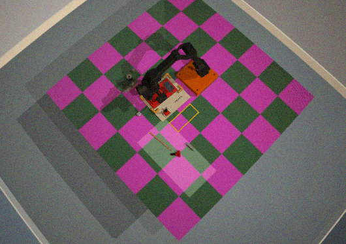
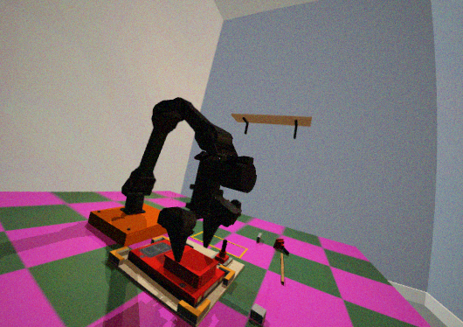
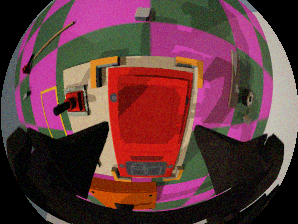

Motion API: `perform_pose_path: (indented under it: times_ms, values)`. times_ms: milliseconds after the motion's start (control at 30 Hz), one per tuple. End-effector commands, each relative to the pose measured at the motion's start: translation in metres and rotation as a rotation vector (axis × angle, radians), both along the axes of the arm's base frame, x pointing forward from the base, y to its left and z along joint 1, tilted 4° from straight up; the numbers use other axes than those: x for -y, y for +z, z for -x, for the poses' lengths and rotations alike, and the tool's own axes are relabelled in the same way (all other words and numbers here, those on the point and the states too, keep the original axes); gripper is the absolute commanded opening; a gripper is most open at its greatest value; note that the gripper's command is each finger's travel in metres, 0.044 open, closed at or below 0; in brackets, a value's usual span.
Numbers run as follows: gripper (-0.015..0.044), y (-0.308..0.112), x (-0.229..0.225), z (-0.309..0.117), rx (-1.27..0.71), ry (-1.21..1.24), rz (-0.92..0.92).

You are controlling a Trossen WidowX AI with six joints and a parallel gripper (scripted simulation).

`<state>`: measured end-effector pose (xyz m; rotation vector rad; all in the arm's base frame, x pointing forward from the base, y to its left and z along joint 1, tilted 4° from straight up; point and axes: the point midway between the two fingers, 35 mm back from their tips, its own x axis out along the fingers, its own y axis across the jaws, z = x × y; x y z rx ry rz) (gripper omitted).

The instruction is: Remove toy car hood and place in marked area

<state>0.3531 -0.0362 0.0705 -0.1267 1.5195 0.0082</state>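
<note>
The toy car (image 1: pixel 152 102) (image 3: pixel 145 168) is a red body with a grey panel, set between orange corner blocks on a cream board (image 1: pixel 176 103) (image 3: pixel 75 75). Its hood appears to be the raised red block (image 2: pixel 194 265) (image 3: pixel 147 115) on top. My gripper (image 2: pixel 192 253) (image 3: pixel 153 128) is open and empty, pointing down over the car. Its fingertips stand wide apart, one on each side of the red block; whether either touches is unclear. The arm partly hides the car in the top view. The marked area is a yellow outline (image 1: pixel 188 122) (image 2: pixel 224 240) (image 3: pixel 49 90) beside the board.
A red switch with a black lever (image 1: pixel 166 112) (image 2: pixel 223 254) (image 3: pixel 75 101) stands on the board. The orange arm base (image 1: pixel 197 82) (image 2: pixel 109 219) is behind. A grey cube (image 1: pixel 138 113) (image 2: pixel 258 315) (image 3: pixel 143 14), a thin stick (image 1: pixel 160 141) and a red-and-black piece (image 1: pixel 177 154) lie around.
</note>
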Motion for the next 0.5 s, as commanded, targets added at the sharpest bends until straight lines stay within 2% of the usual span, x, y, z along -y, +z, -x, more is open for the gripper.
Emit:
perform_pose_path:
  times_ms: [0, 467]
  values:
    - [0.044, -0.0051, -0.0009, 0.0005, -0.005, 0.005, -0.005]
    - [0.044, -0.011, -0.0008, 0.0002, -0.005, 0.005, -0.005]
